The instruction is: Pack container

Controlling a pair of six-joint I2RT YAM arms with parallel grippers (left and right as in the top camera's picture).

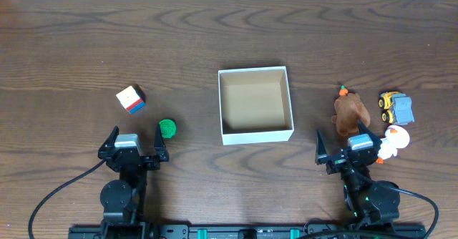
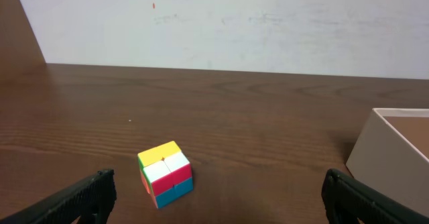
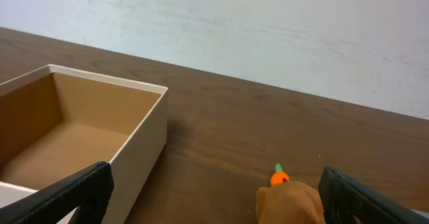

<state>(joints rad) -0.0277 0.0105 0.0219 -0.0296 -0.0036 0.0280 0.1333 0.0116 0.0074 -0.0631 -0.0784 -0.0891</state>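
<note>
The container [image 1: 255, 131] is a square white box with a tan inside, empty, at the table's middle; it also shows in the left wrist view [image 2: 392, 155] and the right wrist view [image 3: 141, 140]. A colourful cube [image 1: 130, 99] [image 2: 165, 172] lies left of it, and a green ball [image 1: 167, 128] nearer. A brown plush toy [image 1: 351, 115] [image 3: 290, 204] with a small orange piece [image 3: 279, 177] sits to the right. My left gripper [image 1: 133, 147] [image 2: 218, 198] is open and empty, just short of the cube. My right gripper [image 1: 346, 148] [image 3: 213, 196] is open and empty, beside the plush toy.
A yellow and grey toy truck [image 1: 396, 107] and a white and orange toy [image 1: 393, 140] lie at the far right. The table is dark wood [image 1: 86, 46], with a pale wall beyond its far edge in the wrist views.
</note>
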